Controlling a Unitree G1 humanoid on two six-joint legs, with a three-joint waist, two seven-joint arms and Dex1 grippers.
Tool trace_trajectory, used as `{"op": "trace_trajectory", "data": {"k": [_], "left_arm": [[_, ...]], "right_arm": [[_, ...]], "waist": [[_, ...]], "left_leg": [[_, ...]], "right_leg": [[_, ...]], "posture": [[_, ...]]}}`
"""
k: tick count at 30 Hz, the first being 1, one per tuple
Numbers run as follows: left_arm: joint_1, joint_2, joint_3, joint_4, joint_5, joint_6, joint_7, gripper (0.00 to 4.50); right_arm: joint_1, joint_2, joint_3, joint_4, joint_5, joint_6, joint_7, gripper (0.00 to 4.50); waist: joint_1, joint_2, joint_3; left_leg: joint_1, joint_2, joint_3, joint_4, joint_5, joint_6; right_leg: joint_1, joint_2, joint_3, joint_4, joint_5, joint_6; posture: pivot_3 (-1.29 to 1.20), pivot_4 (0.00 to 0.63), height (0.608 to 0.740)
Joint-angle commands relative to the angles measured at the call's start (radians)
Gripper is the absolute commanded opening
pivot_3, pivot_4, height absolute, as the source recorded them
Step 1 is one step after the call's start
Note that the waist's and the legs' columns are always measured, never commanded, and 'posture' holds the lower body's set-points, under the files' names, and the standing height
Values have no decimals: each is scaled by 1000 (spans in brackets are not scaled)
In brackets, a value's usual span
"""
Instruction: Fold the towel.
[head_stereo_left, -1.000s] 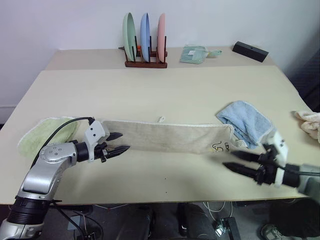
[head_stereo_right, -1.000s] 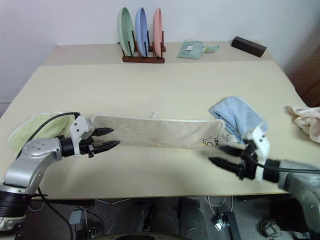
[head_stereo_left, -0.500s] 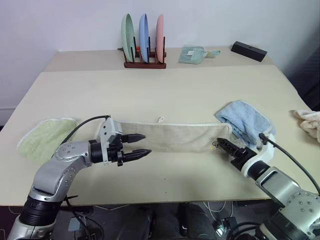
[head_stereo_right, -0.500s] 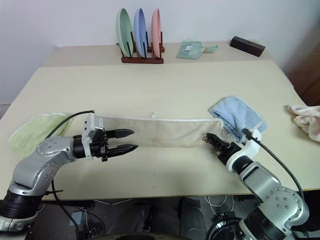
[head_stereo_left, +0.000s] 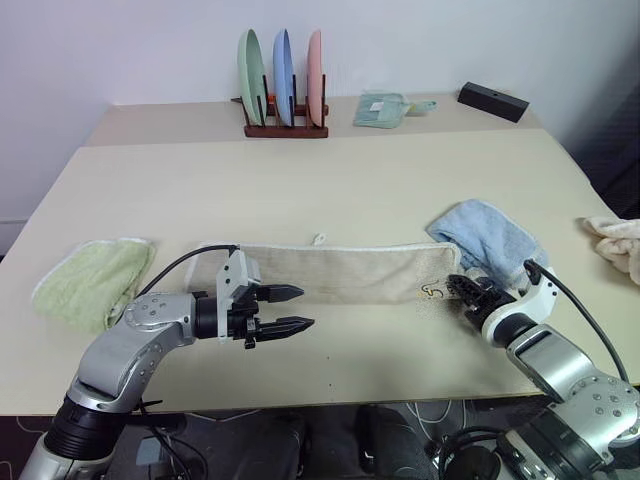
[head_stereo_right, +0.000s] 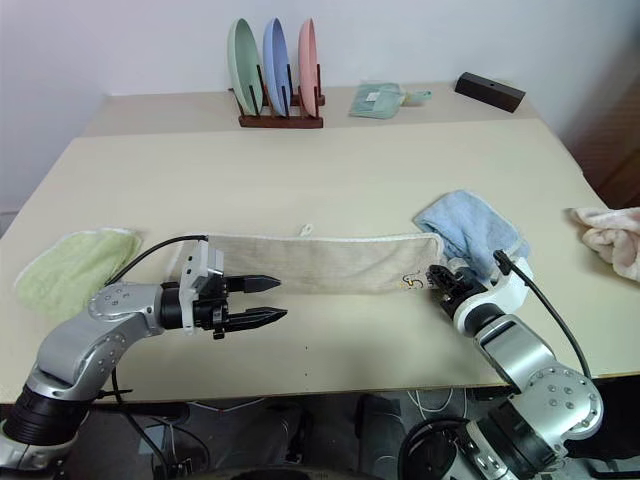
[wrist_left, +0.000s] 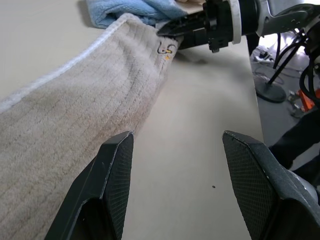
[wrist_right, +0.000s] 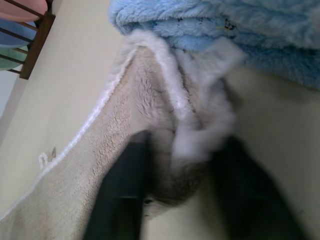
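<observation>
The right claw shows its two black fingers smeared by blur in the right wrist view, with the bunched corner of the long beige terry towel between them, so whether they have closed on the cloth cannot be told. The small dark printed logo near that corner is too small to read from the head views, and the left claw covers part of the towel's near left end. At the right edge of the worktop, a rumpled pale pink cloth is cut off by the picture's border, and the fluffy light blue towel runs out of the right wrist view.
</observation>
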Motion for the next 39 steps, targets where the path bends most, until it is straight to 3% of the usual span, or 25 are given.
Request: {"op": "trace_trajectory", "data": {"k": [1,5,11,13,18,23,28,39], "left_arm": [[0,9,-2,-2,13,-27,-10,2857],[6,14,7,8,17,-34,-13,2857],[37,32,41,16,14,-34,-4,2857],[51,37,57,23,17,-39,3,2857],[36,33,75,48,28,-46,22,2857],[20,33,108,76,29,-56,50,2857],[31,45,146,86,33,-60,70,2857],[89,56,179,42,20,-44,89,2857]], "right_arm": [[21,-35,52,-42,51,-43,19,12],[88,-133,175,-94,22,-110,91,12],[135,-445,378,-162,-63,-279,331,12],[116,-645,498,-194,-131,-345,481,12],[27,-914,875,-203,-351,-535,700,12],[-209,-820,1169,-94,-466,-562,754,12],[-354,-661,1337,38,-545,-541,771,12],[-356,-623,1372,82,-643,-550,807,12]], "waist": [[-7,0,0],[-8,2,-1],[-8,2,0],[-7,3,0],[-9,2,0],[-8,-1,1],[-2,-2,1],[-6,-2,1]], "left_leg": [[0,0,0,0,0,0],[0,0,0,-1,0,0],[0,0,0,-1,0,0],[0,0,1,-1,0,0],[0,1,1,-1,-1,1],[-1,1,1,0,-1,1],[-3,1,0,0,0,1],[-4,0,-1,0,-1,2]], "right_leg": [[0,0,0,0,0,0],[0,0,0,0,0,0],[0,0,0,-1,-1,1],[0,0,0,-1,-1,1],[1,0,-1,-2,-1,2],[0,-1,-1,-3,-1,1],[-1,0,-1,-4,-1,1],[0,0,-2,-8,0,3]], "posture": [[0,150,737],[0,150,737],[0,150,737],[0,150,737],[0,150,737],[0,150,737],[0,150,737],[0,150,737]]}}
